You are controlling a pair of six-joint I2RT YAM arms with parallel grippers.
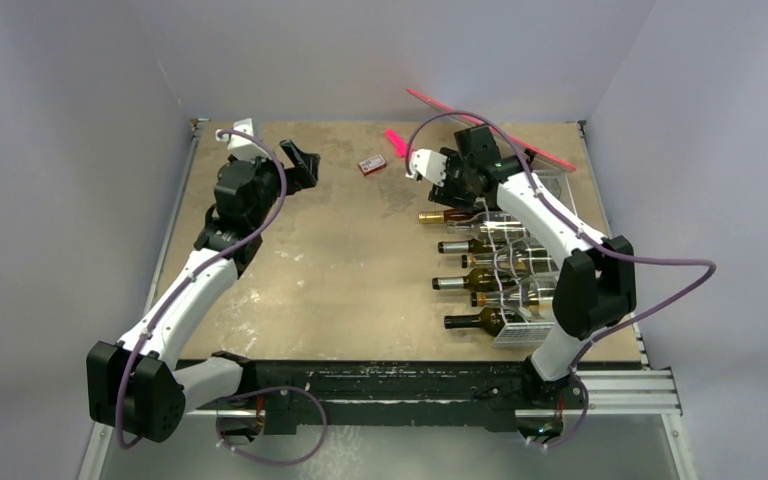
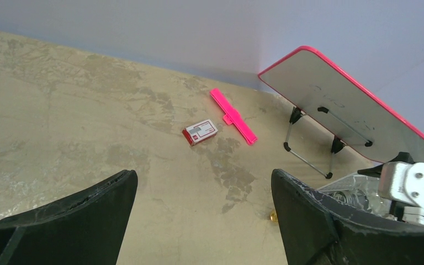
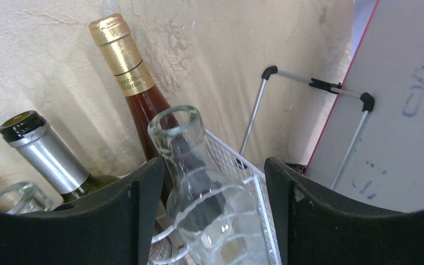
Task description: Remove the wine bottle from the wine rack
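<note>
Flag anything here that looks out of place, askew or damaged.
Nothing looks spilled or broken. A pink bar and a small red-and-white box lie loose on the far part of the table, apart from the wine rack. Its surface is blotchy. One clear bottle in the rack has no cap, unlike the foil-capped ones beside it.

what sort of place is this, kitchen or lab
Most likely a robot lab test cell: plain lilac partition walls box in a worn tan tabletop, with staged props like the white wire-grid wine rack and pink-edged whiteboard.
</note>
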